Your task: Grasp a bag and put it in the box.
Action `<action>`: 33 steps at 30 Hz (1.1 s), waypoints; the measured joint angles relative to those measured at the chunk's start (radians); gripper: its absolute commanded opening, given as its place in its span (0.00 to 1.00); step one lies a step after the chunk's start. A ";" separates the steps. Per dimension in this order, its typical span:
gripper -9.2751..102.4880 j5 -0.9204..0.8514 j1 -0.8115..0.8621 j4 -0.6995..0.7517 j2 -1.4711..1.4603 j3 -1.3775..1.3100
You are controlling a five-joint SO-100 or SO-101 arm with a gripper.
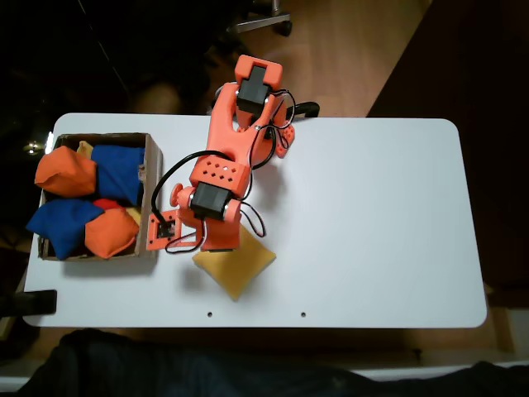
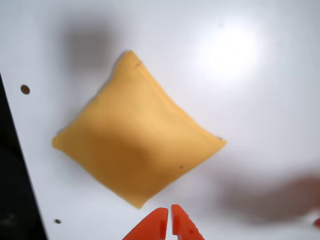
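The bag (image 2: 137, 142) lies flat on the white surface (image 2: 260, 125), set like a diamond, just beside the box (image 1: 150, 248) already crowded with orange and blue bags. The hand (image 2: 168, 225) is seen above it with fingertips nearly together, holding nothing. If lowered this narrow, the fabric would likely be pushed, not pinched; a crowded box could also shed the bag.

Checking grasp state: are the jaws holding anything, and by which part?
Nothing held. In the wrist view the gripper has its jaws together with nothing between them, above the yellow bag lying flat on the table.
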 measured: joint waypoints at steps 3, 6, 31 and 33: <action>0.09 -0.043 0.005 0.000 -0.017 0.000; 0.09 -0.069 0.009 -0.005 -0.026 0.000; 0.21 -0.621 0.014 -0.014 -0.101 -0.002; 0.25 -0.653 0.017 -0.005 -0.104 -0.002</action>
